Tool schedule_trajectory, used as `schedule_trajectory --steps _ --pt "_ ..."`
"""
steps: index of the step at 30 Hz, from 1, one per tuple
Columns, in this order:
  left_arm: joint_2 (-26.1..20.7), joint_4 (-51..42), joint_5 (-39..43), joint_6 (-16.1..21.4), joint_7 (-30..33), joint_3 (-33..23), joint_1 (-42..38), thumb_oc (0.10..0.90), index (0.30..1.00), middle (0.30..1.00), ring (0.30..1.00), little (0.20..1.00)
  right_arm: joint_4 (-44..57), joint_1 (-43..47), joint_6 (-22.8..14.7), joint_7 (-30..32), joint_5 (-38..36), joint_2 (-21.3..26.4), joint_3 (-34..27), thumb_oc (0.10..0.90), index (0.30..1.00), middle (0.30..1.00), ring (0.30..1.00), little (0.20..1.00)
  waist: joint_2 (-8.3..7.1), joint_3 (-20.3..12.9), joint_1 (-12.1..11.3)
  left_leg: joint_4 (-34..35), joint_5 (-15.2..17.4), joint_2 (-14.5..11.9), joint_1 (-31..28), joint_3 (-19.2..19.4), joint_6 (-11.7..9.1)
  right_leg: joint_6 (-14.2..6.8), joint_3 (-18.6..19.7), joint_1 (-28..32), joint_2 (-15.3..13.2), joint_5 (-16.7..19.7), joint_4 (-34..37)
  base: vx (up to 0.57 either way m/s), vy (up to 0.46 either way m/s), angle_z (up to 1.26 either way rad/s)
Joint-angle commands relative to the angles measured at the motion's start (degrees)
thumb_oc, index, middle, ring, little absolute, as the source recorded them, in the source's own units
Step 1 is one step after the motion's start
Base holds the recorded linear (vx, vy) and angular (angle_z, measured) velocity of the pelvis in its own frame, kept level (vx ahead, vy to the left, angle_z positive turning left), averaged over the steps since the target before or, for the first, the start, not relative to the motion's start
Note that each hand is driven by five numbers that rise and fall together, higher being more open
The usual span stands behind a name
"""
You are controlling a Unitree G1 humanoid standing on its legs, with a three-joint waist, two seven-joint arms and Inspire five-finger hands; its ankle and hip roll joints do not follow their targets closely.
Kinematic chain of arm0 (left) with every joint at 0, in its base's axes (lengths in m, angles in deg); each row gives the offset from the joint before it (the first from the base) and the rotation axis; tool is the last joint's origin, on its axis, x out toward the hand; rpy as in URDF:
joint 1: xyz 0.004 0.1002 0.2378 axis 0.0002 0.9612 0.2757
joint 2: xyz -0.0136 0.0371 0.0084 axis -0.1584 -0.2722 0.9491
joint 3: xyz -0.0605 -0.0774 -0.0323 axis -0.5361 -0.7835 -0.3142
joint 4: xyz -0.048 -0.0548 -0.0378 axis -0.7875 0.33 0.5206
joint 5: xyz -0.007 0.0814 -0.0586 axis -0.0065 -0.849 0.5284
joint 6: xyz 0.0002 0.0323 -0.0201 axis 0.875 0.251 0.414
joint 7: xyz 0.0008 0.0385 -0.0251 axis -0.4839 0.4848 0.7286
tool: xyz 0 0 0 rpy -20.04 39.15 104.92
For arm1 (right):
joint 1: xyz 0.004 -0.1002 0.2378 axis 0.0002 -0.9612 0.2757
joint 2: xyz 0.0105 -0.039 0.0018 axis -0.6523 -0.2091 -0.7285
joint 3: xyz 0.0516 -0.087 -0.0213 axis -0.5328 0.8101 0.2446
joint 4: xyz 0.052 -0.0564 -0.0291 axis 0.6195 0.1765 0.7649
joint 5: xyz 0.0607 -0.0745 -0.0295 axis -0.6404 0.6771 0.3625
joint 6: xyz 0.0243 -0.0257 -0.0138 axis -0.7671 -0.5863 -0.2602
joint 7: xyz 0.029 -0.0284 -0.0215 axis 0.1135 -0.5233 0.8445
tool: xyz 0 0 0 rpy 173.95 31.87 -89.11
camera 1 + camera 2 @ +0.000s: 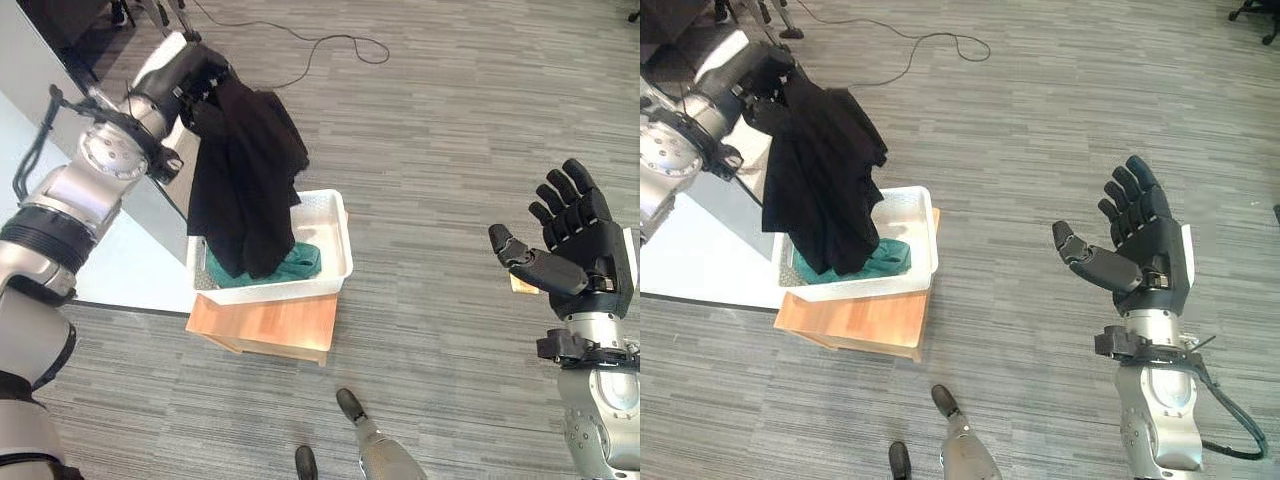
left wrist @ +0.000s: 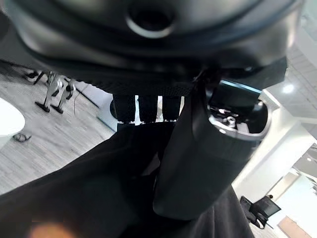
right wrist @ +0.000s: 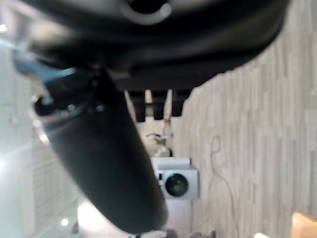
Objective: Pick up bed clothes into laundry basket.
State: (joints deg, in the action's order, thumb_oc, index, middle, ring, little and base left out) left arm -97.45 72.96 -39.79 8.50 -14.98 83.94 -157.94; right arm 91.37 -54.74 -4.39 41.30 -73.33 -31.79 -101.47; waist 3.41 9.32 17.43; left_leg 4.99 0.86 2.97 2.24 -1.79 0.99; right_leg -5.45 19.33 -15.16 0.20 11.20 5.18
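A black garment (image 1: 245, 175) hangs from my left hand (image 1: 196, 78), which is shut on its top end, raised above the white laundry basket (image 1: 335, 240). The cloth's lower end dips into the basket, on top of a green cloth (image 1: 300, 262) lying inside. In the left wrist view the thumb (image 2: 198, 163) presses the black cloth (image 2: 79, 198) against the fingers. My right hand (image 1: 570, 240) is held up at the right, open, palm facing left, with nothing in it.
The basket rests on a low wooden stand (image 1: 270, 325). A white panel stands to the left of it. Grey wood-pattern floor (image 1: 440, 150) spreads to the right and behind.
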Motion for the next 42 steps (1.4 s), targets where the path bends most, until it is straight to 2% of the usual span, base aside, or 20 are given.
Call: schedule_trajectory --steps 1,4,8,10,11,13,15,18,23,24,25,26,30,35,42 --pt "-6.6 1.3 -1.4 4.7 4.0 2.3 -17.1 0.4 0.3 0.3 0.3 0.3 7.3 2.6 -8.5 -1.1 -1.6 1.5 -4.5 0.8 0.9 0.9 0.9 0.9 0.11 -2.9 -1.6 0.0 1.0 -2.8 1.3 -1.1 -3.4 -5.8 -4.5 6.1 -1.5 -9.4 -0.2 0.02 -0.003 -0.06" --pt "-5.6 1.5 -3.5 4.1 3.2 1.2 -13.7 0.4 0.3 0.3 0.3 0.3 7.6 2.6 -8.4 -1.0 -1.7 1.0 -3.8 0.8 0.9 0.9 0.9 0.9 -0.45 -2.3 -1.4 0.0 1.1 -3.0 1.5 -0.8 -3.5 -5.8 -4.4 5.8 -1.3 -9.3 -0.2 0.01 -0.008 -0.06" --pt "-2.0 2.9 -8.0 3.0 2.2 -0.9 -7.5 0.4 0.3 0.3 0.3 0.3 8.2 2.7 -8.6 -0.7 -1.9 0.5 -3.4 0.8 0.9 0.9 0.9 0.9 -1.13 -1.1 -0.9 0.0 1.1 -3.1 1.9 -0.7 -3.5 -5.7 -4.3 5.3 -1.2 -9.3 -0.2 -0.01 -0.002 -0.06" --pt "2.1 5.5 -11.6 1.9 1.2 -3.0 -2.2 0.4 0.3 0.3 0.3 0.3 8.7 2.7 -8.7 -0.3 -2.5 0.2 -3.5 0.8 0.9 0.9 0.9 0.9 -1.91 -0.2 -0.1 0.0 1.0 -3.2 2.2 -0.8 -3.6 -5.5 -4.3 4.9 -1.1 -9.3 -0.2 -0.02 -0.012 -0.05" --pt "2.2 5.5 -11.8 1.9 1.3 -3.3 -1.9 0.4 0.3 0.3 0.3 0.3 8.7 2.6 -8.7 -0.3 -2.5 0.4 -3.6 0.8 0.9 0.9 0.9 0.9 -1.73 -0.3 -0.1 0.0 1.0 -3.2 2.2 -0.8 -3.6 -5.5 -4.3 4.9 -1.1 -9.3 -0.2 0.0 0.0 0.0" --pt "4.9 6.7 -15.1 1.2 0.9 -4.6 2.0 0.4 0.3 0.3 0.3 0.3 9.0 2.8 -9.0 0.1 -3.3 0.5 -4.1 0.8 0.9 0.9 0.9 0.9 -2.45 0.4 0.5 0.0 1.1 -3.2 2.5 -0.7 -3.5 -5.5 -4.3 4.6 -1.1 -9.1 -0.2 0.0 -0.002 -0.04" --pt "6.0 7.1 -15.7 1.0 0.9 -5.9 3.8 0.4 0.3 0.3 0.3 0.3 9.5 2.2 -9.0 -0.1 -3.7 0.6 -4.5 0.8 0.9 0.9 0.9 0.9 -2.52 0.4 0.7 0.0 1.1 -3.2 2.5 -0.6 -3.5 -5.5 -4.2 4.5 -1.0 -9.1 -0.2 0.01 -0.002 -0.09" --pt "10.6 9.1 -16.2 0.4 1.6 -9.5 7.8 0.4 0.3 0.3 0.3 0.3 9.9 1.7 -9.3 -0.6 -5.1 0.4 -5.0 0.8 0.9 0.9 0.9 0.9 -3.26 0.6 1.2 0.0 1.4 -3.2 2.3 -0.4 -3.5 -5.4 -3.9 4.6 -0.9 -9.2 -0.2 0.0 -0.001 -0.08" --pt "15.5 16.7 -15.7 -0.4 2.9 -13.1 8.3 0.4 0.3 0.3 0.3 0.3 9.7 2.3 -9.2 -0.8 -6.8 1.7 -3.9 0.8 0.9 0.9 0.9 0.9 -4.39 0.9 2.3 0.0 1.4 -3.3 2.7 -0.3 -3.5 -5.2 -4.0 4.2 -0.8 -9.2 -0.2 0.0 -0.001 -0.02" --pt "15.7 17.8 -16.0 -0.7 3.5 -13.4 7.8 0.422 0.333 0.333 0.333 0.333 9.8 2.3 -9.1 -1.0 -7.1 1.9 -3.7 0.8 0.9 0.9 0.9 0.9 -4.6 1.0 2.6 0.0 1.4 -3.4 2.7 -0.2 -3.6 -5.2 -4.0 4.1 -0.7 -9.1 -0.2 -0.01 -0.008 -0.04" --pt "16.3 18.6 -16.0 -0.7 3.9 -13.9 7.4 0.758 0.836 0.836 0.836 0.836 9.7 2.4 -9.1 -1.2 -7.5 2.0 -3.4 0.8 0.9 0.9 0.9 0.9 -4.8 1.0 2.7 0.0 1.4 -3.4 2.8 -0.1 -3.6 -5.2 -4.0 4.0 -0.7 -9.0 -0.2 0.0 0.0 0.0" --pt "16.4 18.6 -15.6 -0.7 4.1 -14.2 6.7 0.8 0.9 0.9 0.9 0.9 9.7 2.2 -9.0 -1.4 -7.8 2.2 -3.1 0.8 0.9 0.9 0.9 0.9 -4.9 0.9 2.8 0.0 1.5 -3.5 2.8 0.2 -3.6 -5.3 -3.9 3.8 -0.6 -8.9 -0.2 0.0 0.0 0.0" --pt "16.2 18.2 -15.8 -0.6 4.6 -13.6 5.1 0.8 0.9 0.9 0.9 0.9 10.0 1.5 -8.5 -1.5 -7.2 2.0 -2.7 0.8 0.9 0.9 0.9 0.9 -4.68 0.7 2.6 0.0 1.6 -3.4 2.6 0.3 -3.6 -5.3 -3.8 4.0 -0.6 -9.0 -0.2 0.0 -0.003 -0.01" --pt "14.7 14.6 -15.1 0.1 4.7 -11.0 1.0 0.8 0.9 0.9 0.9 0.9 10.2 1.2 -8.0 -2.1 -6.6 1.9 -2.6 0.8 0.9 0.9 0.9 0.9 -3.65 0.4 1.9 0.0 1.7 -3.2 2.2 -0.3 -3.5 -5.1 -4.1 4.7 -0.9 -9.5 -0.2 0.0 0.0 0.0" --pt "6.4 2.8 -7.8 3.2 5.3 -7.3 -5.5 0.8 0.9 0.9 0.9 0.9 9.8 0.9 -7.7 -2.8 -5.9 2.2 -3.3 0.8 0.9 0.9 0.9 0.9 -1.9 -1.0 -0.4 0.0 1.5 -3.1 1.9 -1.4 -3.7 -5.2 -5.8 5.8 -1.5 -10.0 -0.2 0.0 -0.004 0.01"
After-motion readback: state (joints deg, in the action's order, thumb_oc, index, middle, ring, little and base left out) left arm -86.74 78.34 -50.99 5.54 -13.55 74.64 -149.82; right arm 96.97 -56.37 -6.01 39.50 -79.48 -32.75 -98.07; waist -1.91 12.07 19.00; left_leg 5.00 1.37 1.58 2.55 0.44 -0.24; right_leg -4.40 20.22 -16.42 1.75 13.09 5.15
